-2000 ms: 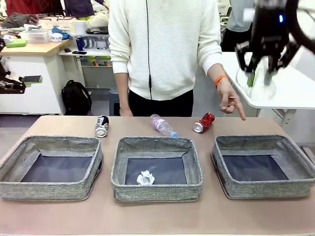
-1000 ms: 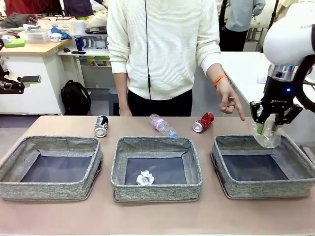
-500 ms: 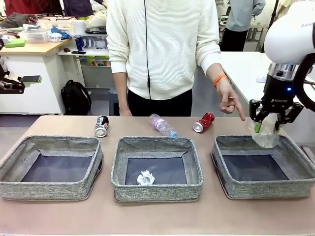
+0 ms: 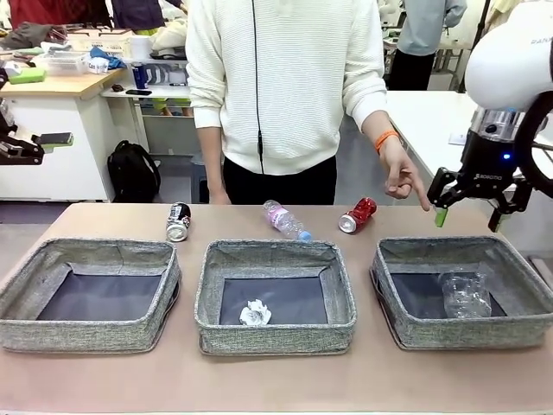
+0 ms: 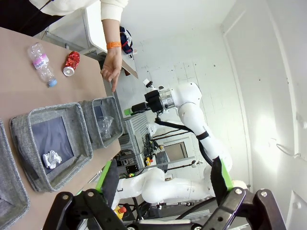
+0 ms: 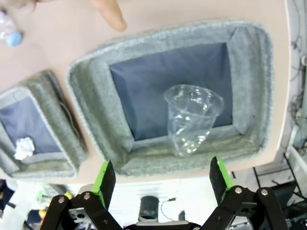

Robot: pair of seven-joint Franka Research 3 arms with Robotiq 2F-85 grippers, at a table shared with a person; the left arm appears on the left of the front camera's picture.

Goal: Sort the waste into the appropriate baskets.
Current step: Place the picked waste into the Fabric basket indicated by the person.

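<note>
My right gripper [image 4: 468,220] hangs open, empty. Clear cup [image 4: 465,294] lies in the basket [image 4: 432,333] at the tabletop's right edge.

Fig. Items counted on the tabletop [image 4: 276,380]. Baskets, three: left basket [image 4: 86,335], middle basket [image 4: 275,337], right basket [image 4: 467,333]. Drink cans, two: one black-and-silver can [image 4: 178,222] and one red can [image 4: 358,215]. There was one plastic bottle [image 4: 286,220], one clear cup [image 4: 465,295] and one paper ball [image 4: 255,313]
</note>
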